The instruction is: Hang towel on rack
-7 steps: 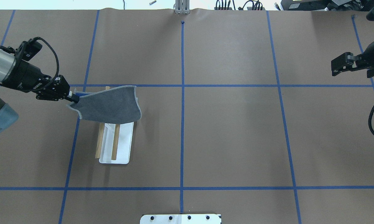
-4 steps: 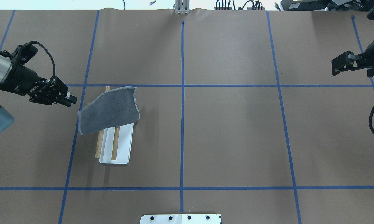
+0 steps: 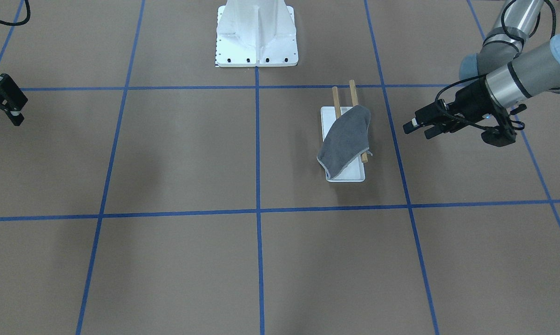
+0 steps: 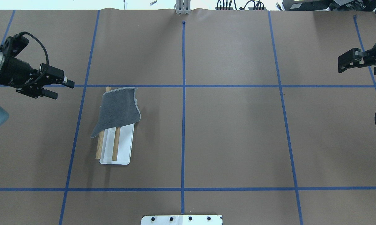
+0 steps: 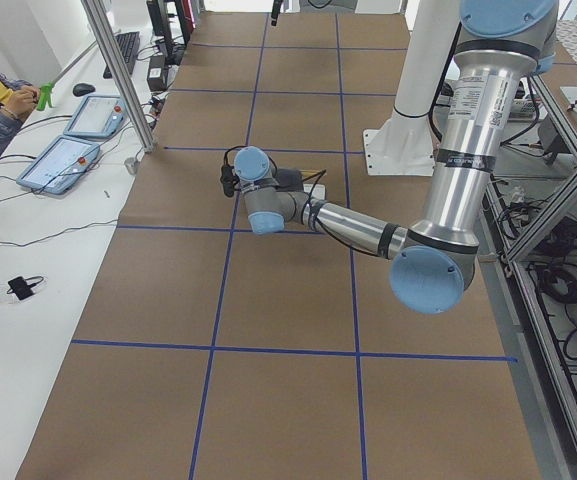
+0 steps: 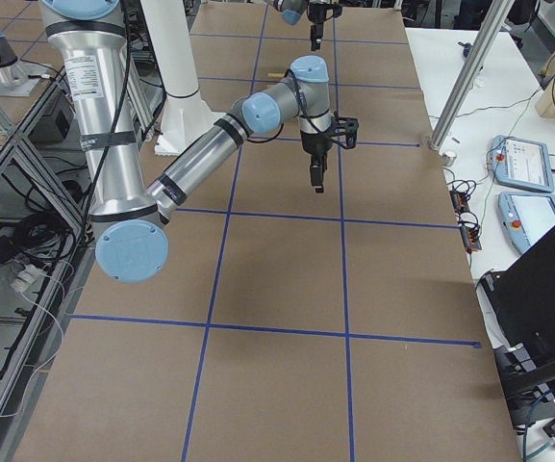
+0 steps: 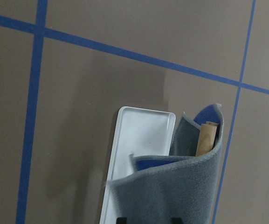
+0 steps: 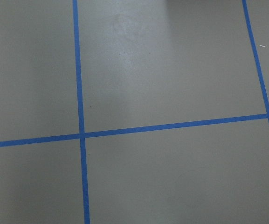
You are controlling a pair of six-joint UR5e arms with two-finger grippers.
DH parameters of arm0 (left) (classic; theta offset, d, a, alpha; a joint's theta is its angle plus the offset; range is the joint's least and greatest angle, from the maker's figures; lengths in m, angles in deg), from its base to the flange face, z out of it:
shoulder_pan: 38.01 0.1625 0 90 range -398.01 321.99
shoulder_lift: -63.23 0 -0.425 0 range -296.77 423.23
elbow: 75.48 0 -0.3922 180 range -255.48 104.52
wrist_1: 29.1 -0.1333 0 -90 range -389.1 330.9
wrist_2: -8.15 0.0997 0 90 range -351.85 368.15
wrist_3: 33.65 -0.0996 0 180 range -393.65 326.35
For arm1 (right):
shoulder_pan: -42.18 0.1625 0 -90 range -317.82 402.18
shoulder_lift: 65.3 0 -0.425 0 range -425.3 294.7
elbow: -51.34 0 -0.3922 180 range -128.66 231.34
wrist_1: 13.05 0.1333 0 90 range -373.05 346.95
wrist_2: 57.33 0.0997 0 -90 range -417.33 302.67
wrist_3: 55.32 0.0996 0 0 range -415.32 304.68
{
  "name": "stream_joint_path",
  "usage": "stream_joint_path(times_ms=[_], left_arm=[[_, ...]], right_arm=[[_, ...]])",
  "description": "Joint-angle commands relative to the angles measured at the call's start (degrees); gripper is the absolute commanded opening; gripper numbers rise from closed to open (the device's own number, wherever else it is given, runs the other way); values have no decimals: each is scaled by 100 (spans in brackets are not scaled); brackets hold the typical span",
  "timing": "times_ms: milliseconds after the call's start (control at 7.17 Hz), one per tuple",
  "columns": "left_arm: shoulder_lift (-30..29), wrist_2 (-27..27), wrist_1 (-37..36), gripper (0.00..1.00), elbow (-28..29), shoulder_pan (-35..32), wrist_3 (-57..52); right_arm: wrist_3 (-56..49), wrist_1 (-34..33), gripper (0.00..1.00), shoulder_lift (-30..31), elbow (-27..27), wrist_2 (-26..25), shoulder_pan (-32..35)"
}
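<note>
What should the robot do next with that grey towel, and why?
Probably just draw the left gripper away: its jaws are open, clear of the towel, which already drapes over both rods of the rack with a corner hanging off one side.

The dark grey towel lies draped across both wooden rods of the rack, just ahead of my left hand and clear of it. One corner droops past the rod nearer my hand. The white base stands flat on the table.
</note>
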State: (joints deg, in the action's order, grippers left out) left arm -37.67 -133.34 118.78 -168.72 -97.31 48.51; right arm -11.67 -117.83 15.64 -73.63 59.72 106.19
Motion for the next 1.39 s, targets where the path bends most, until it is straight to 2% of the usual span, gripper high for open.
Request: stream_joint_path(times_ms=[0,139,279,558,697,836,976,1115,1255], left_arm=[[296,1546,13,99,-229,-309,-251],[551,1997,-31,99,-239,-536,-1019],[745,2132,-266,99,-160,-991,-2262],[1044,2143,-1563,99,-230,-1722,-5109],[1107,2143,-2187,99,-265,-2012,-6228],[1090,1977,-3220,99,-544,-2137,-6639],[1072,1706,-4561,99,-1147,-2121,-6669],[1107,1364,-5245,99,-1614,-2129,-6669],[1107,1212,-5443,99,-1679,-2130,-6678]], right_arm=[[-627,1,100,0,244,195,312],[-926,1,100,17,341,222,487],[-1260,-17,100,35,464,266,672],[-1787,-25,100,87,753,423,1006],[-2269,9,100,175,1042,694,1225],[-2561,10,100,184,1228,723,1340],[-2616,10,100,254,1247,802,1359],[-2747,18,100,438,1247,950,1359],[-2940,18,100,570,1247,1013,1394]])
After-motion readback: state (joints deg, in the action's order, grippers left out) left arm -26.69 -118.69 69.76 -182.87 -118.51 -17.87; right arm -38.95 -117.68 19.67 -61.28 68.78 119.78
